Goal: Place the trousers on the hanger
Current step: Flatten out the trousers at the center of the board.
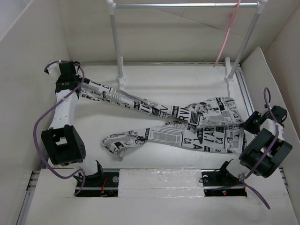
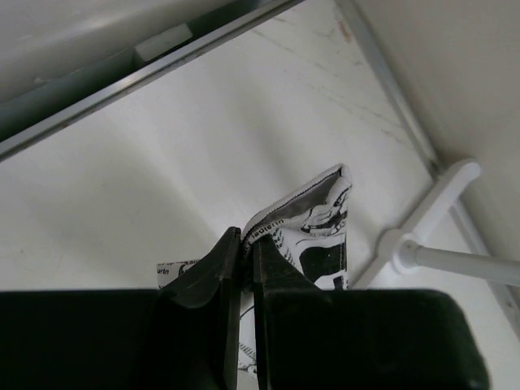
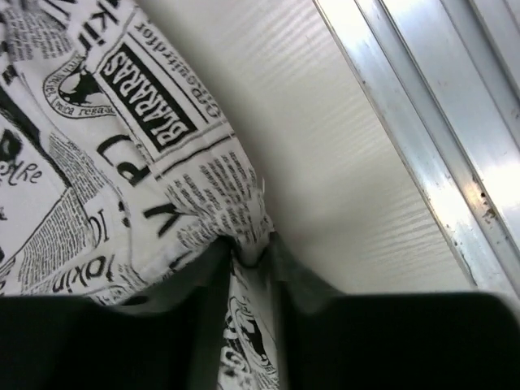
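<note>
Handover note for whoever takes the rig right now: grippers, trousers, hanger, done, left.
Left gripper: shut on one leg end of the trousers, far left.
Right gripper: shut on the trousers' wide end, right side.
Trousers: one leg raised off the table, the rest lying on it; the second leg lies loose.
Hanger: hangs empty from the rack bar, far right.
Done: both ends gripped.
Left: lift the trousers and drape them over the hanger.
</note>
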Controlling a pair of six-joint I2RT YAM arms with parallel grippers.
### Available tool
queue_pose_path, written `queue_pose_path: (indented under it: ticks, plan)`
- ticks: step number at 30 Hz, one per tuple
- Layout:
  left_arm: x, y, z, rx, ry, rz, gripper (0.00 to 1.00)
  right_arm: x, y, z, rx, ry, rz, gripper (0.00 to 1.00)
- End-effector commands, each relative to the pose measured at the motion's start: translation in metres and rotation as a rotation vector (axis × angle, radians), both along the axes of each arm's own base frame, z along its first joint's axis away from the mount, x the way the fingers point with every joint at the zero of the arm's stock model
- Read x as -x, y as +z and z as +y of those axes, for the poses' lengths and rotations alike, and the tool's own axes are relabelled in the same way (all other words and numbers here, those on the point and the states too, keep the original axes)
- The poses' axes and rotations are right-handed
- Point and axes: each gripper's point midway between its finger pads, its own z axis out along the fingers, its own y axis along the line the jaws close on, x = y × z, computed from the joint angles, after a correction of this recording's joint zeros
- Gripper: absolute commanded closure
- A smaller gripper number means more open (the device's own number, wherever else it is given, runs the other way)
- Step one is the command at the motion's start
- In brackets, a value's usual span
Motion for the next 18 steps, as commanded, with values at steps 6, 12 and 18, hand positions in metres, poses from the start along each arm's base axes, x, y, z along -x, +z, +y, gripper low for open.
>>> queue_pose_path:
  ticks: [6,12,18]
  plan:
    - [0.006,-0.028,0.007,-0.013,0.013,0.062,1.0,-0.011,0.025,-0.001,0.058,0.082,-0.027,0.59]
    - [-0.022,0.096,-0.046,0.04,-0.177,-0.27,1.0,-0.041,0.069,0.047,0.081,0.252,-0.142,0.52]
    - [0.013,0.106,-0.027,0.036,-0.078,-0.276,1.0,-0.036,0.087,0.07,0.139,0.326,-0.167,0.52]
